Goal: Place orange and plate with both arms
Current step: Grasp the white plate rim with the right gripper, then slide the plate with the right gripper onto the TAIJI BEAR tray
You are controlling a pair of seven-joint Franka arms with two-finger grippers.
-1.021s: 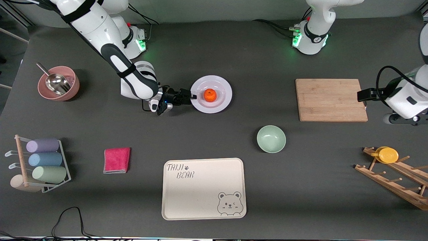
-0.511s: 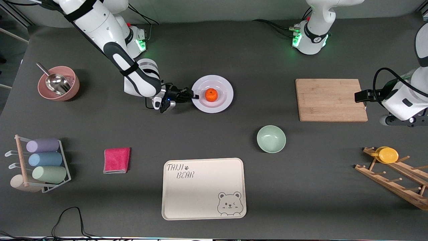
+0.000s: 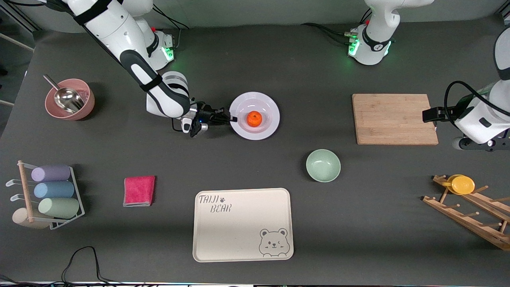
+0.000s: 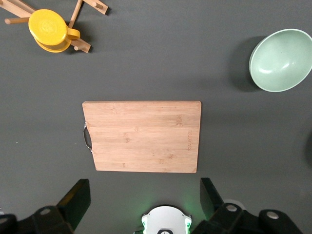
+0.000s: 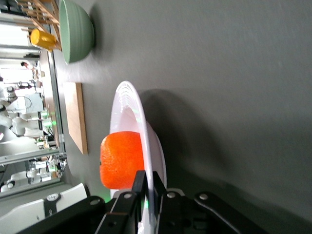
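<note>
Right gripper [image 3: 232,118] clamped tight on the plate [image 3: 266,128] rim at the edge toward my right arm's end of the table; the right wrist view shows the rim pinched between both fingers [image 5: 138,187]. A second ago the jaws were still spread around that rim, so the grasp just completed. Since then the plate has shifted slightly toward the left arm's end and nearer the front camera, so I judge the carry has begun. The orange [image 3: 254,118] sat in the plate's middle and rode along, still centred. Risk, as I read it: a one-edge pinch lets the plate tilt and the orange roll off.

Left gripper [image 4: 141,197] hung spread wide and empty over the table just beside the board [image 3: 394,118], waiting. The bowl [image 3: 323,165] and tray [image 3: 243,225] lay nearer the front camera, untouched.
</note>
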